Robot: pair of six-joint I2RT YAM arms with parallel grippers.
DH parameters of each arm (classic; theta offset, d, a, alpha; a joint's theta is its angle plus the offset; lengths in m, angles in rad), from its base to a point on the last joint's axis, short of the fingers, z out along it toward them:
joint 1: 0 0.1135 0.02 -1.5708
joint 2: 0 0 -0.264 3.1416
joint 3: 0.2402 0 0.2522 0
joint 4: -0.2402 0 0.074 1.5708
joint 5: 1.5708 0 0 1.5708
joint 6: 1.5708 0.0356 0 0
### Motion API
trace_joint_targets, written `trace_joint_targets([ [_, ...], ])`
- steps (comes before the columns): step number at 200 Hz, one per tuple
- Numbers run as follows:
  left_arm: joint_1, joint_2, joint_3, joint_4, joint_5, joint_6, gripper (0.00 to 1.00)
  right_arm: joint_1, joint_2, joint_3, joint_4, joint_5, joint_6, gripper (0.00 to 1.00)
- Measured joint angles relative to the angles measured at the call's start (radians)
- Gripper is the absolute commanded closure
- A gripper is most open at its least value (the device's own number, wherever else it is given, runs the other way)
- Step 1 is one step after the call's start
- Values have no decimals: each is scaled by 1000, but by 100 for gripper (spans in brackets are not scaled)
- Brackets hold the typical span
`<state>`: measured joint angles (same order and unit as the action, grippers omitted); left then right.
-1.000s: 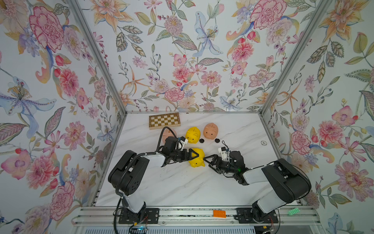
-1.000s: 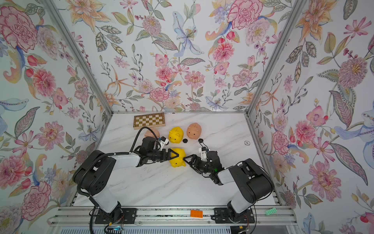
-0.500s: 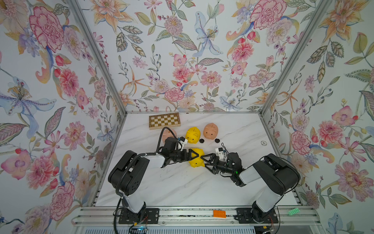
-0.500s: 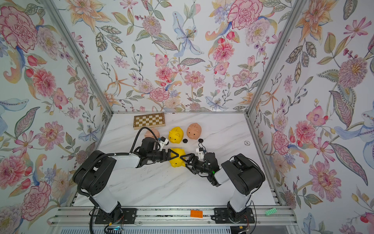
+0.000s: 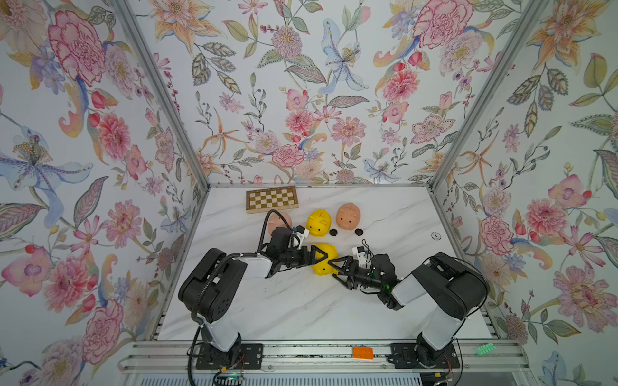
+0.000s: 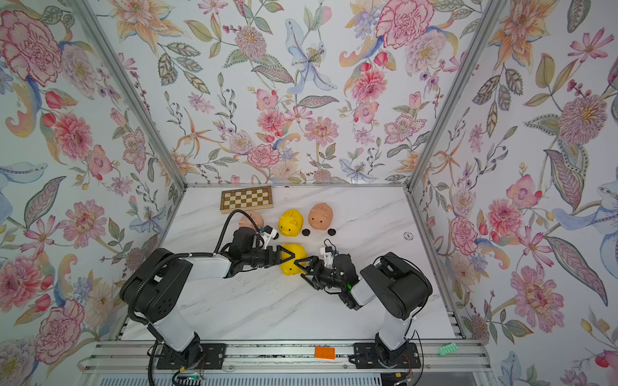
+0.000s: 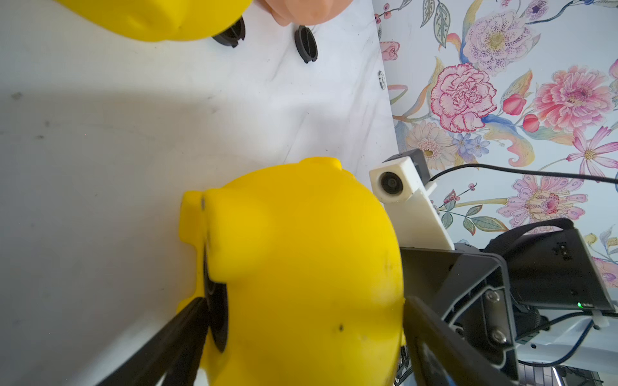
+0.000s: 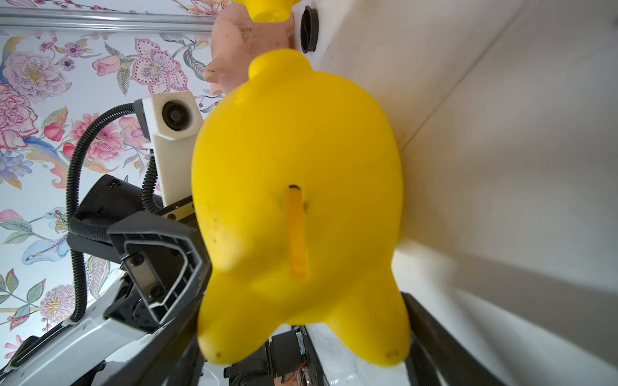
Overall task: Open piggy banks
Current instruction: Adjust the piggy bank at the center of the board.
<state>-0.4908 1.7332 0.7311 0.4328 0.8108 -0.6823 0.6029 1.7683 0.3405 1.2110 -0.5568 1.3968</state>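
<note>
We have the near yellow piggy bank (image 5: pixel 323 264) mid-table, clamped in the left gripper (image 7: pixel 304 310), one finger (image 7: pixel 174 337) against its black plug (image 7: pixel 217 317), likely to steady it for unplugging. The right gripper (image 8: pixel 304 327) straddles it from the right, jaws apart; whether they press, we cannot tell. Farther off sit the far yellow pig (image 5: pixel 318 223), two pink pigs (image 5: pixel 347 216), two loose plugs (image 5: pixel 333 232) and a chessboard (image 5: pixel 271 199), none obstructing.

Marble table (image 5: pixel 301 310) bears chessboard (image 5: pixel 272 199), far yellow pig (image 5: pixel 319 222), pink pig (image 5: pixel 347 216), half-hidden pink pig (image 5: pixel 280 219), two black plugs (image 5: pixel 333 232).
</note>
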Motion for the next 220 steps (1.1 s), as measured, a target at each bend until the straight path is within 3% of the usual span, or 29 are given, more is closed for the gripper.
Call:
trace_joint_targets([
  [60, 3, 0, -7, 12, -3, -8, 3, 0, 27, 8, 36, 3, 23, 48],
  [120, 3, -40, -7, -58, -7, -15, 1, 0, -37, 18, -79, 18, -9, 48],
  [153, 3, -113, -6, -120, -24, -10, 1, 0, -164, 66, -343, 22, -116, 48],
  [220, 37, -335, -6, -255, -71, 48, 1, 6, -430, 295, -1170, 111, -443, 47],
])
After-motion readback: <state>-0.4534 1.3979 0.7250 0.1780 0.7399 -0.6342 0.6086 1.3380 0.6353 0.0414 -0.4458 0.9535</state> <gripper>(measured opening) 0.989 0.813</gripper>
